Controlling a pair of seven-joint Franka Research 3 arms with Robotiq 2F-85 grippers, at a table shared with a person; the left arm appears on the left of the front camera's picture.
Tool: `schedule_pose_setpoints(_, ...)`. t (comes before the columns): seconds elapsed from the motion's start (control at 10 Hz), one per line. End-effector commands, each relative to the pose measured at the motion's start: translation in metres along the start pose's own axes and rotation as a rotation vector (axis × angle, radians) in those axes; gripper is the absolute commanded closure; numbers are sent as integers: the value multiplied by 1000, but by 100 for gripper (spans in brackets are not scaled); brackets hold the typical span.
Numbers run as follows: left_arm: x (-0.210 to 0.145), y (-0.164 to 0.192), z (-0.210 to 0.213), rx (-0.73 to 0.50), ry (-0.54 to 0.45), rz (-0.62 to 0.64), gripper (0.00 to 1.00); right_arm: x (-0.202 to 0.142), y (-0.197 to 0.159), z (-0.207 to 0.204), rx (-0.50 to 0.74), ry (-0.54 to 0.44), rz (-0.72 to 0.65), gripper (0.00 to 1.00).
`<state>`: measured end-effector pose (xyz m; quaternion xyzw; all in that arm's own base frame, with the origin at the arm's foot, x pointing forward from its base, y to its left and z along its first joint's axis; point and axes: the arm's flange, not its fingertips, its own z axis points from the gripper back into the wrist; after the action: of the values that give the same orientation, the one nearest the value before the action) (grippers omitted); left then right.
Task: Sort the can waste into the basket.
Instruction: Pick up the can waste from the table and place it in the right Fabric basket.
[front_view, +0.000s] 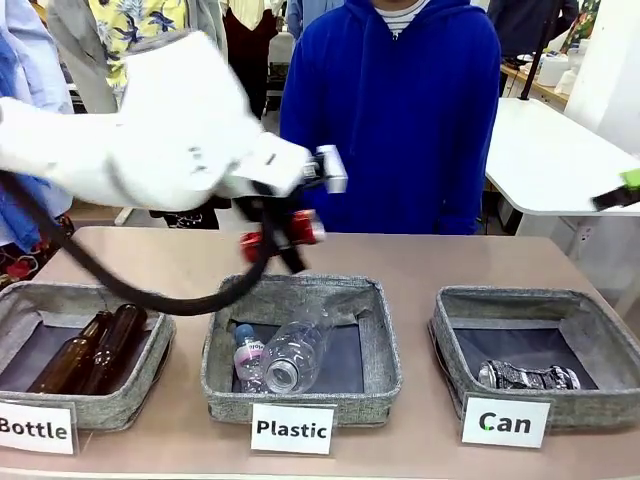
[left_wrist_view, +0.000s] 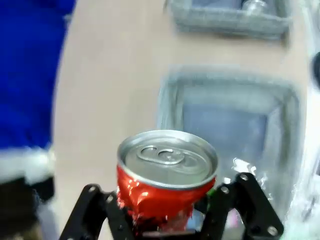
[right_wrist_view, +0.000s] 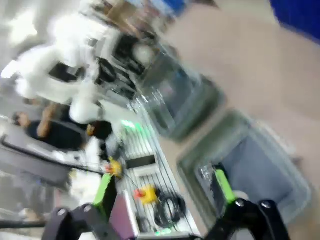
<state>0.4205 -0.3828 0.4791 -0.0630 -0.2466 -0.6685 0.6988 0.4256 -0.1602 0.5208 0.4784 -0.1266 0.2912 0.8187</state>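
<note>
We find the left gripper (front_view: 290, 232) raised above the table (front_view: 420, 265), just behind the middle basket (front_view: 300, 385) marked "Plastic", jaws pinching the red can (front_view: 300, 228). In the left wrist view the red can (left_wrist_view: 165, 180) sits crushed betw. the black fingers (left_wrist_view: 112, 212), silver lid toward the camera, pull tab intact. The silver can (front_view: 528, 377) lies on its side in the Can basket (front_view: 450, 350), at the robot's right end of the row. The right gripper (right_wrist_view: 165, 200) is spread wide, nothing betw. its green pads (right_wrist_view: 225, 186); view blurred. Its tip shows at the picture's right edge in the front view, well apart from the baskets. A person in a blue top (front_view: 400, 110) stands at the far side. Brown bottles (front_view: 95, 350) lie in the Bottle basket (front_view: 130, 395), clear plastic bottles (front_view: 285, 355) in the middle one.
</note>
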Motion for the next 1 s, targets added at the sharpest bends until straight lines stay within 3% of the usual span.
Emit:
schedule_pose_setpoints(0.0, 89, 21, -33, -91, -131, -305, 100, -44, 19, 38, -185, 66, -104, 0)
schedule_pose_setpoints(0.1, 131, 19, -56, -177, -156, -359, 100, -70, 25, 50, -259, 30, -184, 0)
schedule_pose_setpoints(0.3, 200, 16, -120, -292, -185, -378, 100, -103, 26, 54, -273, -73, -203, 0)
schedule_pose_setpoints(0.4, 228, 13, -151, -344, -245, -378, 100, -82, 33, 75, -254, 40, -141, 0)
schedule_pose_setpoints(0.6, 254, -2, -192, -354, -218, -345, 100, -82, 33, 75, -254, 40, -141, 0)
schedule_pose_setpoints(0.9, 254, -4, -208, -379, -149, -331, 100, -82, 33, 75, -254, 40, -141, 0)
